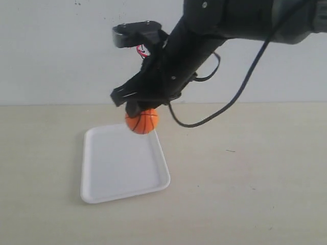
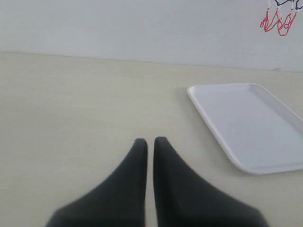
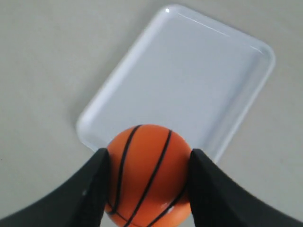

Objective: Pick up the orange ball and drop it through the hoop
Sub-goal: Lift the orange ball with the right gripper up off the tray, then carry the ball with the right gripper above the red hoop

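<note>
On the left side, the left claw hangs low over the bare table. Its two dark fingers are pressed almost together, with only a thin slit between them, and nothing is inside. The left wrist view shows the white tray lying flat on the table near this claw but apart from it. Beyond the tray, the red and blue net strings of the hoop hang in front of the pale wall. In the exterior view the tray lies a little left of the middle, and nothing lies in it. Over the far rim of the tray the orange ball is in the air and touches neither the tray nor the table. The right claw grips it from above, one black finger pressed on each side of the ball, as the right wrist view shows clearly. Above the ball, a small red and white piece of the hoop shows behind the black arm, and the rest of it is hidden, so I cannot tell how near the ball is to the rim. More to the right, the thick right arm comes down from the upper corner, and a black cable hangs from it in a loose curve in front of the wall.
</note>
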Robot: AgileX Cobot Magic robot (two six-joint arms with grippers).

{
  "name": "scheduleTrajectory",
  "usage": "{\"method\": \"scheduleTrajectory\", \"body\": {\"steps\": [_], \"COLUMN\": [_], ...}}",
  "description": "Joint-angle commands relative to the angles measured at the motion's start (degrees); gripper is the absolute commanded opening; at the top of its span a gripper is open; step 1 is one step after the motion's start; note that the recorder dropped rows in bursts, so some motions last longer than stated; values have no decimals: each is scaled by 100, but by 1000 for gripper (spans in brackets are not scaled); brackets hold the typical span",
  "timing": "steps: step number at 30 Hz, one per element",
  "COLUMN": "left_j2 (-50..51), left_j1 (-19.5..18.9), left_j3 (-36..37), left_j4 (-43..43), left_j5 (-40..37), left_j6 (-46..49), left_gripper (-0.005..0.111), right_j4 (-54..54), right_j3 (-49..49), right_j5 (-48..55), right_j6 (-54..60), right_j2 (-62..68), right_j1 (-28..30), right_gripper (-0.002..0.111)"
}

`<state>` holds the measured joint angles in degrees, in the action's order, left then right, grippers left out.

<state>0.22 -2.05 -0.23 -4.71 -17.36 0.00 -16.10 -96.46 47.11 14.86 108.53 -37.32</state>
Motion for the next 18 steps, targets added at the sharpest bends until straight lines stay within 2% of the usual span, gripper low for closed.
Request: {"method": "scheduleTrajectory", "body": {"steps": [1,6,12,18], "left_j2": [-22,-22,-22,-22], "left_j1": [-15,-15,-15,-15], "left_j3": [23,23,23,23], "left_j4": [-19,-19,-19,-19], "left_j5": [68,68,68,68], "left_j6": [-39,-39,-39,-39], "left_gripper": [4,4,4,4], "right_j4": [20,-143,-783,-3227], "right_j3": [-15,1,222,614], "right_j5": [371,537,516,-91], "right_j6": [136,389,1289,3214], "right_j2": [-274,-402,-402,-390], "right_j1": [668,1498,2556,3297], "right_gripper": [0,0,0,0]}}
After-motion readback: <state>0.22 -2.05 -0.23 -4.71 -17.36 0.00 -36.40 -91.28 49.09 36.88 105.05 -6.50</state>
